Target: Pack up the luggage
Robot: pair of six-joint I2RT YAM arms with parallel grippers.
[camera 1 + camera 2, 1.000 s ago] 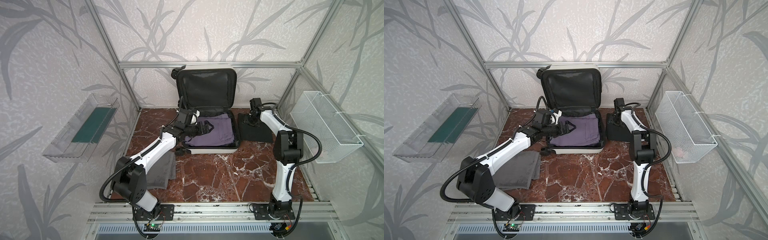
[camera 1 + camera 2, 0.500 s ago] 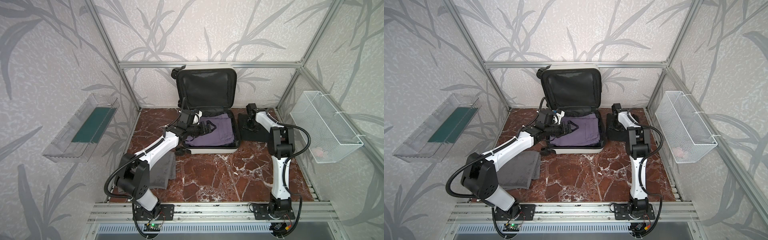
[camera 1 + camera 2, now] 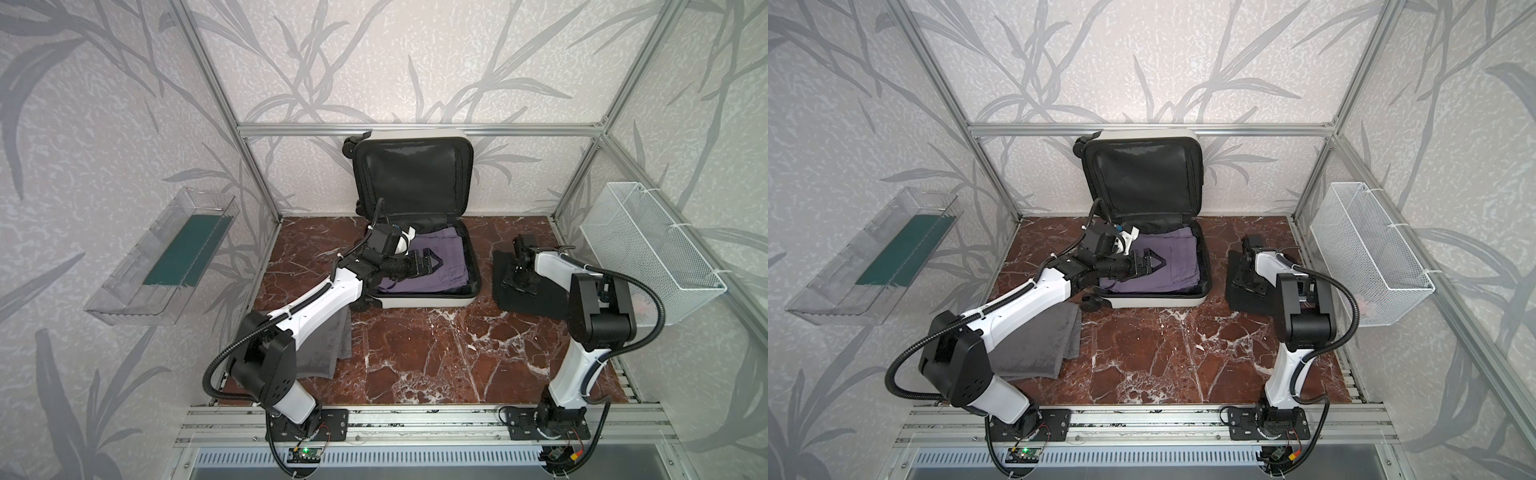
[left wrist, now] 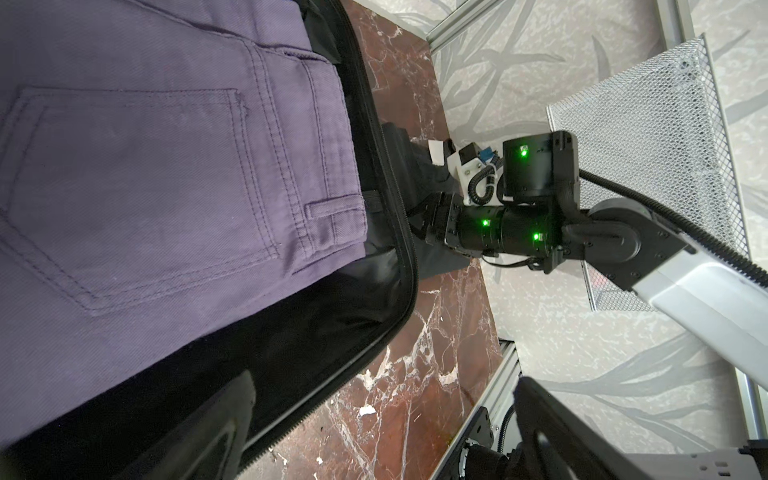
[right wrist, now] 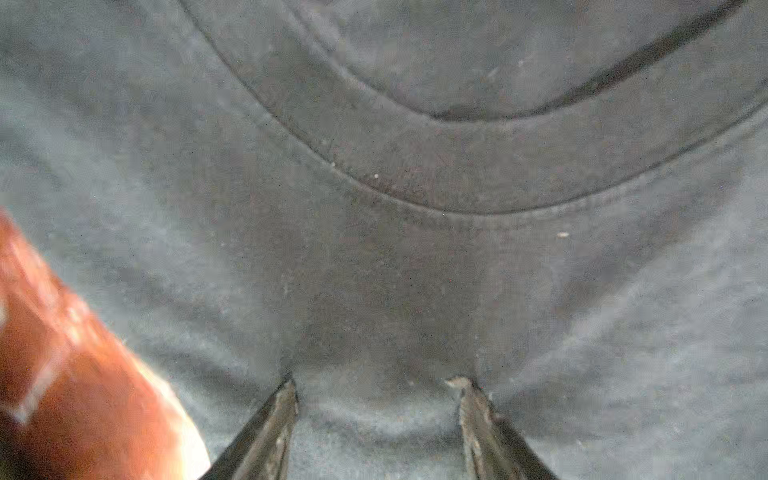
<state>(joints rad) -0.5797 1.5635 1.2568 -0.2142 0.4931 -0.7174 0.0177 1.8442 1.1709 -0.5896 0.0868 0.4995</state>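
luggage open, right hand on black shirt

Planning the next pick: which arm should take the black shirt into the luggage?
Right. The right end effector is down on the shirt, fingertips apart and pressing the fabric beside the luggage. The left end effector hovers open over the trousers packed inside, farther from the shirt.

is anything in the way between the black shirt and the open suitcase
Nothing lies on the marble between the black shirt and the luggage. But the left tool hangs open over the purple pants inside it, right where the shirt would probably land.
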